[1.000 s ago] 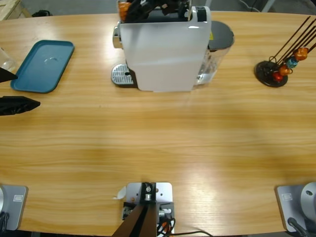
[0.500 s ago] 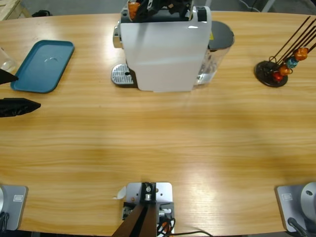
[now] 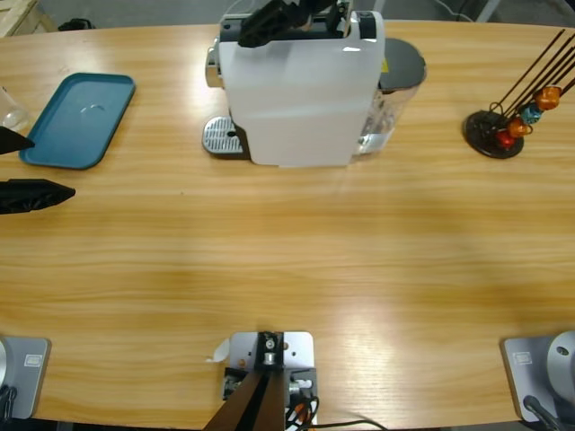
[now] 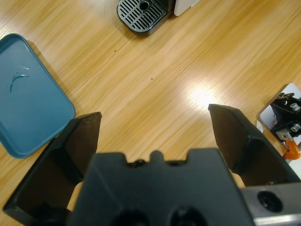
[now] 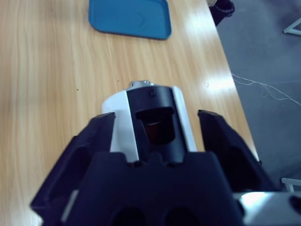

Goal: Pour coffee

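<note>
Orange capsule gone from right tool (image 3: 269,20), now open and empty above coffee machine (image 3: 296,85) slot (capsule inside). Left tool (image 3: 27,166) wide open, idle near blue tray (image 3: 76,121). Coffee unseen; brewing and pouring remain.

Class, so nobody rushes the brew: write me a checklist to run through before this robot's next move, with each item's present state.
1. Slot of the coffee machine loaded: ok, something reddish sits inside.
2. Right end effector open and empty above the slot: ok.
3. Cup on the drip grate: not ok, grate bare.
4. Left end effector open and empty: ok.
5. Glass tumbler at the table's left edge, beyond the blue tray: contents cannot tell.
</note>
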